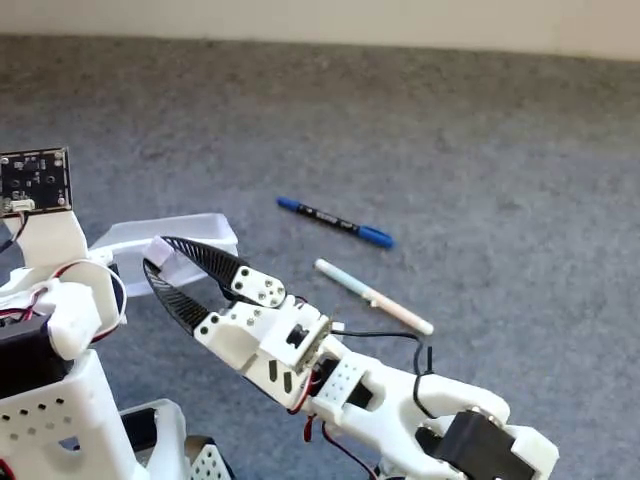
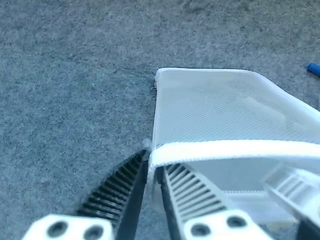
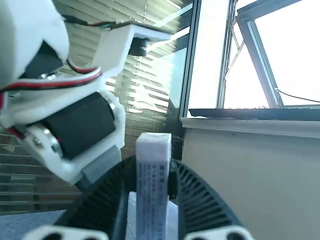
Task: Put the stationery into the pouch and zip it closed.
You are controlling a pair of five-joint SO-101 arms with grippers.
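A white mesh pouch [image 2: 225, 105] lies on the grey carpet, and my left gripper [image 2: 151, 165] is shut on its white zipper edge, holding the mouth up. In the high view the pouch [image 1: 190, 230] sits beside the left arm [image 1: 60, 300]. My right gripper [image 1: 155, 255] hangs over the pouch mouth, shut on a white eraser [image 3: 153, 190] that stands upright between its black fingers [image 3: 200, 200]. A blue pen [image 1: 335, 222] and a pale pastel pen [image 1: 372, 296] lie on the carpet to the right of the pouch.
Grey carpet [image 1: 480, 150] stretches open to the back and right. The right arm's body [image 1: 400, 400] crosses the front of the scene. A blue pen tip [image 2: 314, 69] shows past the pouch's far corner.
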